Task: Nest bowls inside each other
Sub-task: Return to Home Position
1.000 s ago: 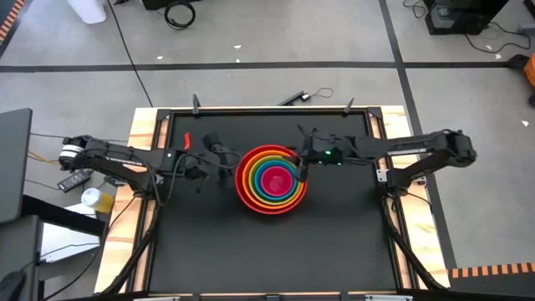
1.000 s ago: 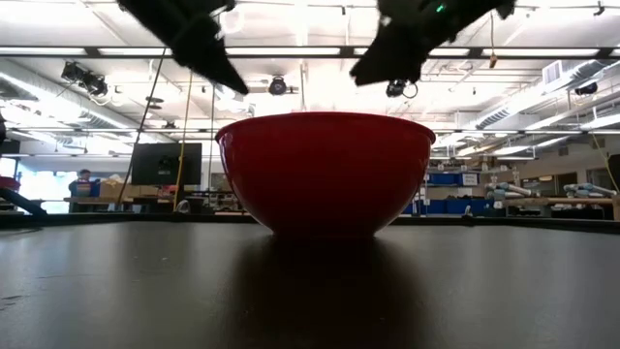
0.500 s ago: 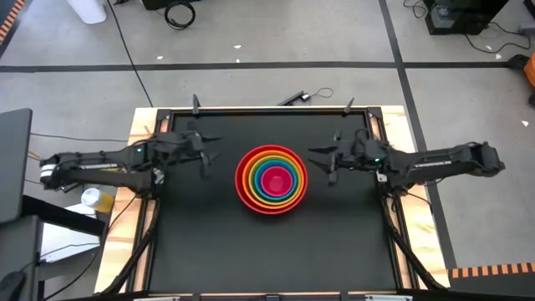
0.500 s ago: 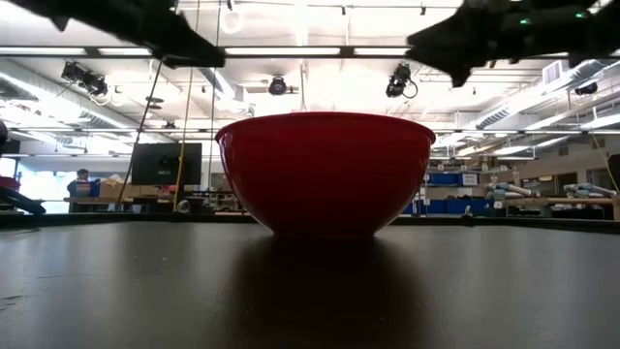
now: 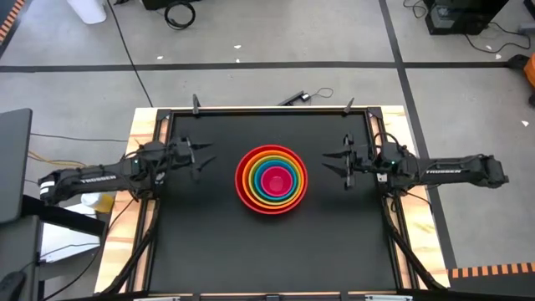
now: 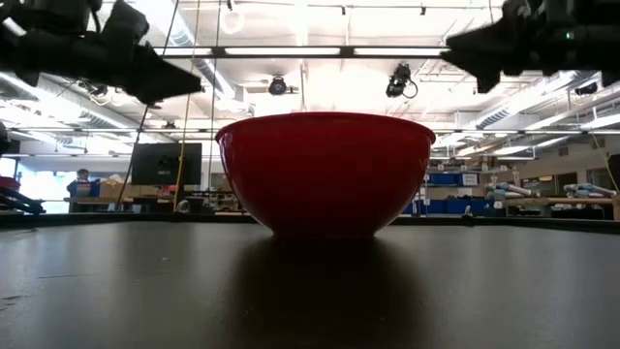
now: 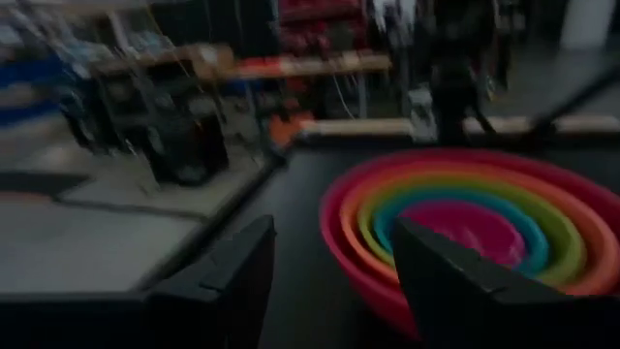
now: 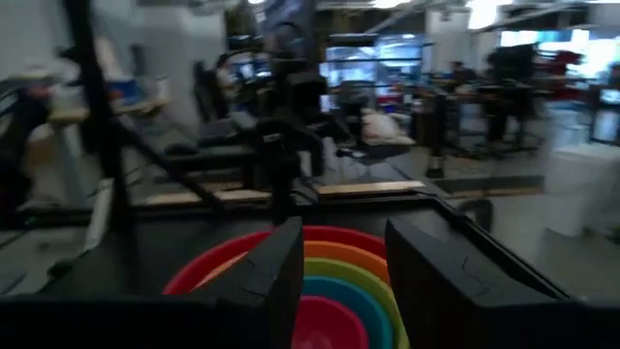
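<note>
The bowls (image 5: 272, 179) sit nested in one stack at the middle of the black table: red outermost (image 6: 325, 170), then orange, yellow-green, blue, with magenta pink in the centre (image 7: 463, 233). The red bowl rests on its base on the table. My left gripper (image 5: 203, 154) hangs open at the table's left side, clear of the stack, with nothing between its fingers. My right gripper (image 5: 333, 161) hangs open at the table's right side, also clear of the stack. Both point level toward the bowls.
The black table (image 5: 267, 251) has free room in front of the stack and on both sides. Its raised frame and wooden edges (image 5: 142, 125) run round it. Cables and gear lie on the floor beyond the far edge (image 5: 301, 96).
Both grippers have drawn back from the bowl stack, my left toward the table's left edge and my right toward its right edge, sinking a little and tipping from slanted down to level. The nested bowls have stayed where they were.
</note>
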### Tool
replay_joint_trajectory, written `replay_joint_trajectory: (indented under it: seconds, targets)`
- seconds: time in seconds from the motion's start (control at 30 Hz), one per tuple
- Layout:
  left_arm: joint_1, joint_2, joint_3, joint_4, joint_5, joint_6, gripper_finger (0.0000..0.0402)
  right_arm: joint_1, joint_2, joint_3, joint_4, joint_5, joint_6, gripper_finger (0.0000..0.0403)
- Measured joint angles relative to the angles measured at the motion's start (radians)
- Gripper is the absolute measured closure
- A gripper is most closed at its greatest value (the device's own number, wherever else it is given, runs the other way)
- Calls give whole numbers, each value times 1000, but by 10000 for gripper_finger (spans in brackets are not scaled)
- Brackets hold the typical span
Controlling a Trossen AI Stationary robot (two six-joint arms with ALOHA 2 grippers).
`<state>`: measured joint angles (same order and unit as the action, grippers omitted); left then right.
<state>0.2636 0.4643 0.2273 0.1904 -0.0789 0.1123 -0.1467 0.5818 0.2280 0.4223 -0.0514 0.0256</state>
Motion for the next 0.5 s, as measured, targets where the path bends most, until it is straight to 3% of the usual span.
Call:
replay_joint_trajectory:
  seconds: [0.2,0.4,0.5]
  targets:
    - [15,-6,-12,53,-4,-46,189,2,-42,-105,125,25,116,253]
    - [15,-99,19,26,-5,-110,189,2,-136,-119,64,33,186,254]
    - [15,-178,37,-65,-5,-118,189,2,-206,-114,6,49,189,254]
